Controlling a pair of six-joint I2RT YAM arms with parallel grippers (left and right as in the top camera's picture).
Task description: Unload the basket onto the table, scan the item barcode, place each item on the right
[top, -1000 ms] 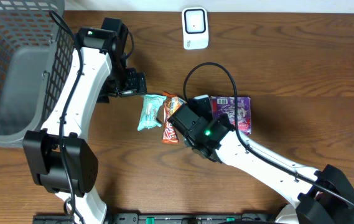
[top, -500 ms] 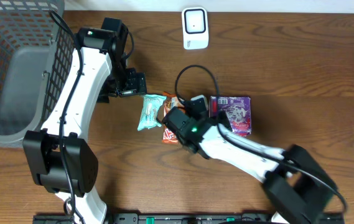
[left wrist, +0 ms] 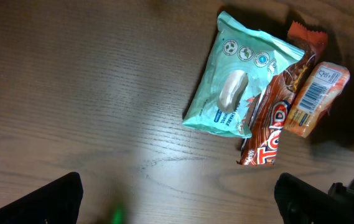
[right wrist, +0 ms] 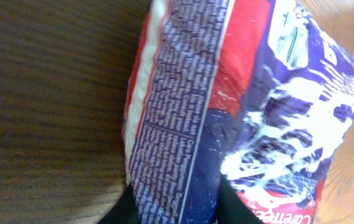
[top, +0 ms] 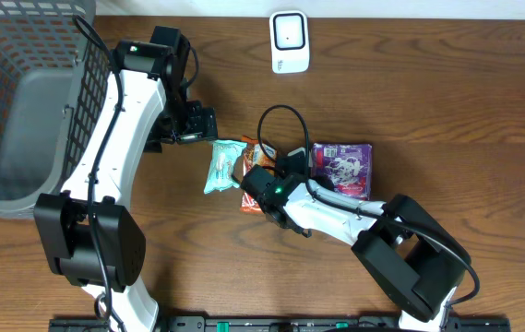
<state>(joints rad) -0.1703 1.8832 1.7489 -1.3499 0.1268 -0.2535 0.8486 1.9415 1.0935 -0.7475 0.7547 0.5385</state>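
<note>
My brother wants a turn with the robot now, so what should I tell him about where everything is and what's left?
Left pincer: open, empty, over bare table beside the teal packet.
Right pincer: closed on one end of the purple snack bag, which lies on the table.
White scanner: stands apart at the top of the overhead view.
Done: bag gripped.
Left: lift it and show its barcode to the scanner.

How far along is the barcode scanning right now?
Done: nothing visibly scanned. In hand: the right hand pinches the purple snack bag, lying on the table away from the white scanner. Left: lift it, show its barcode to the scanner.
</note>
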